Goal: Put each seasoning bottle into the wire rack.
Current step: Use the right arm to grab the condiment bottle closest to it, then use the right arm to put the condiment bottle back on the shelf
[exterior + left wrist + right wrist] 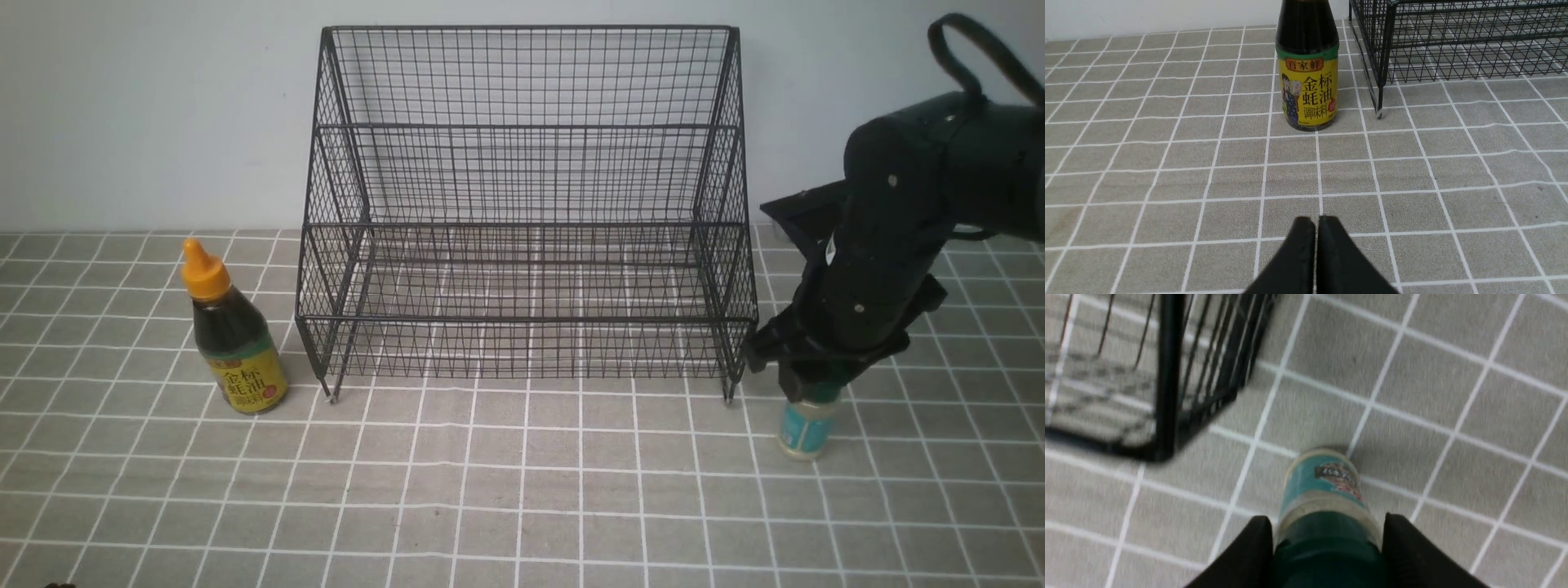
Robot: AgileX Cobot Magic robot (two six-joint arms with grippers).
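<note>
The dark-sauce bottle with an orange pointed cap and yellow-green label stands upright on the tiled cloth, just left of the wire rack. It also shows in the left wrist view, well ahead of my left gripper, which is shut and empty. The small shaker with a teal label stands on the cloth by the rack's front right foot. My right gripper reaches down over it, its fingers pressed on both sides of the green cap.
The rack's front right corner post stands close beside the right gripper. The rack's front left foot is near the dark-sauce bottle. A white wall runs behind the rack.
</note>
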